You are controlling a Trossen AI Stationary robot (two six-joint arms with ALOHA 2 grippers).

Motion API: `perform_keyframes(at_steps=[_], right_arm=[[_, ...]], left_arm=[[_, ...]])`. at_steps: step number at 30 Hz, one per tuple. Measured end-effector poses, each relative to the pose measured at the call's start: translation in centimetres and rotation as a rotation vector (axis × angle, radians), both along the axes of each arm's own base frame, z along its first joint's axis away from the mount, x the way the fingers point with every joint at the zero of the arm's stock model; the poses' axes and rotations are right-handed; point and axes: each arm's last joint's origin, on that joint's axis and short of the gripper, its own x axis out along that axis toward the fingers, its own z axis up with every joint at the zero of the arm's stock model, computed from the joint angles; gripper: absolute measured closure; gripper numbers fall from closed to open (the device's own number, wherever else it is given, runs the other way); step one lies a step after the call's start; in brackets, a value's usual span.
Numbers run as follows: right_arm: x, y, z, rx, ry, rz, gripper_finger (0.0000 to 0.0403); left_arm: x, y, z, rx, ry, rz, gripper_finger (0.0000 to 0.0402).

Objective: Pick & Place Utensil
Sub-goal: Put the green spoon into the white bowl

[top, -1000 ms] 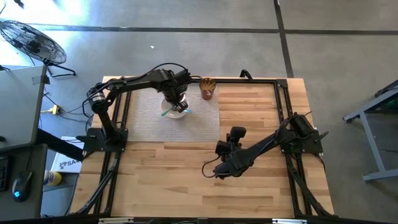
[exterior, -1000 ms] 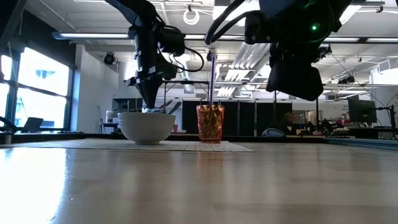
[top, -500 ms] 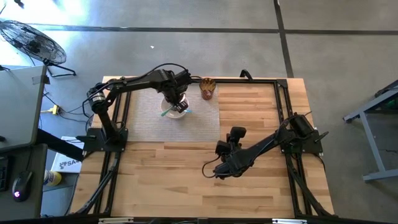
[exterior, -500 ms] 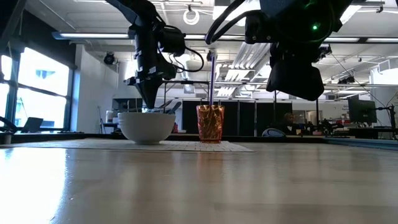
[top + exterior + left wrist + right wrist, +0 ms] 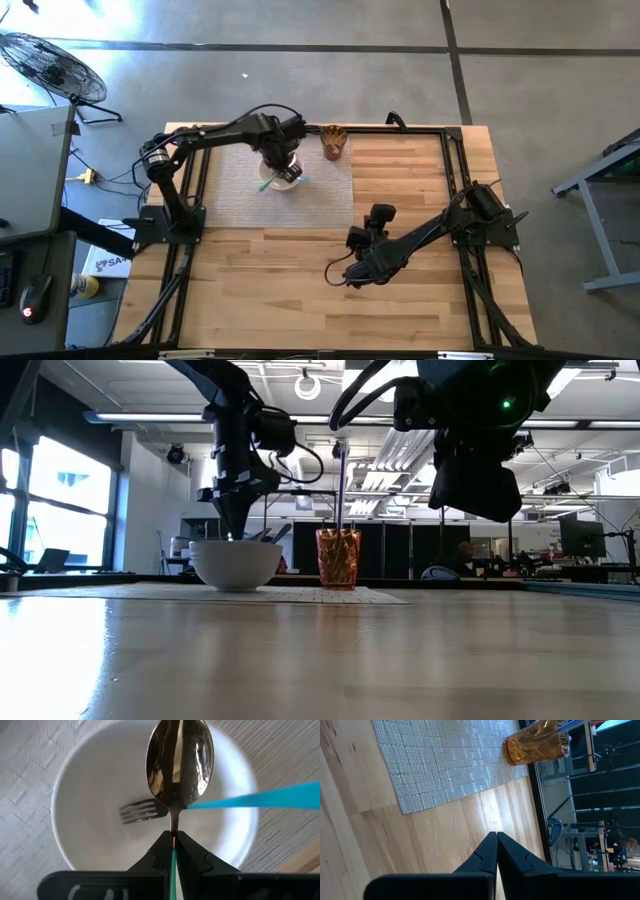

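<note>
Left gripper [image 5: 173, 845] clenched on a spoon [image 5: 179, 765] above the white bowl [image 5: 90, 780]; right gripper [image 5: 496, 847] closed, empty, over the desk [image 5: 420, 190].

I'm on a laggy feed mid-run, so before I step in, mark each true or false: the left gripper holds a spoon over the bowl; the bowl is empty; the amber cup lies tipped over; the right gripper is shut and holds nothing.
1. True: the left gripper is shut on the spoon above the white bowl.
2. False: a fork lies in it.
3. False: the amber cup stands upright on the placemat.
4. True: the right gripper is shut, empty.
</note>
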Motion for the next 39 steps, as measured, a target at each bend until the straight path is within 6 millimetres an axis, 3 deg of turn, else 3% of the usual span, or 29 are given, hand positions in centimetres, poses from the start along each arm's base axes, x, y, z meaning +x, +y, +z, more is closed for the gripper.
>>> perform_keyframes(at_steps=[4,25,39], right_arm=[[0.0,0.0,0.0,0.001,-0.002,0.002,0.0402],[0.0,0.0,-0.1,-0.002,-0.003,0.003,0.0401],[0.0,0.0,-0.1,-0.002,-0.003,0.002,0.0402]], left_arm=[[-0.1,-0.1,-0.8,-0.003,0.004,0.004,0.0392],[0.3,0.2,-0.8,0.006,-0.049,-0.009,0.0392],[-1.2,2.6,-0.8,-0.079,-0.105,0.055,0.0392]])
